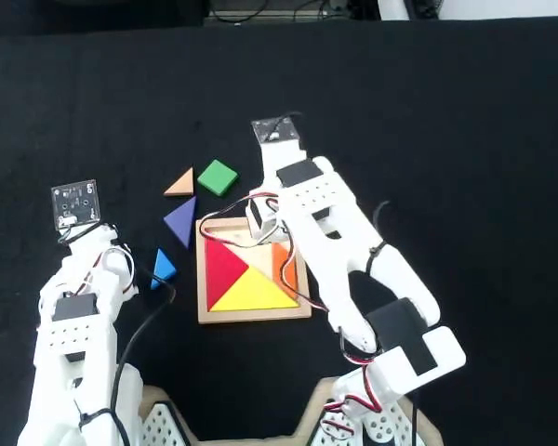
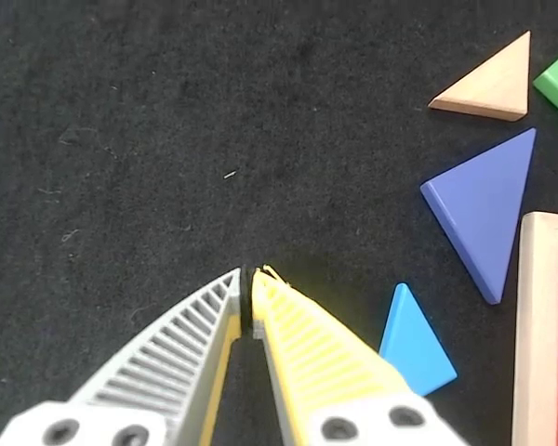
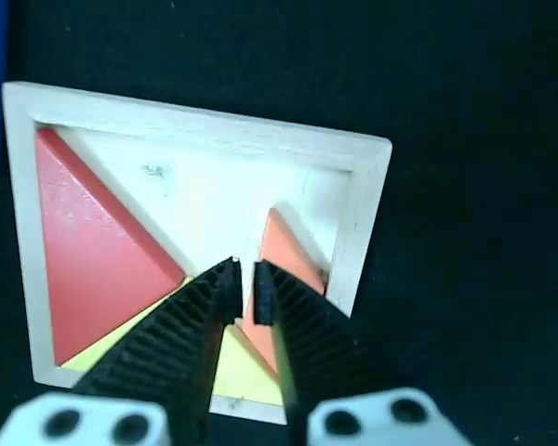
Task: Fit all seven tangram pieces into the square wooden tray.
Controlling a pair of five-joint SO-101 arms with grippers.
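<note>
The square wooden tray [image 1: 251,316] holds a red triangle [image 1: 223,265], a yellow triangle [image 1: 253,293] and an orange piece [image 1: 284,265] along its right side. My right gripper [image 3: 245,274] hangs shut over the tray [image 3: 195,125], its tips above the spot where the yellow triangle, the orange piece [image 3: 293,255] and the bare tray floor meet. Nothing is between its fingers. My left gripper [image 2: 249,279] is shut and empty over the black cloth, just beside a small light blue triangle [image 2: 411,339].
Outside the tray's left side lie a dark blue triangle [image 1: 181,220], a tan triangle [image 1: 179,183], a green square [image 1: 218,177] and the light blue triangle [image 1: 163,267]. The right arm [image 1: 353,260] reaches across the tray's right side. Black cloth covers the table.
</note>
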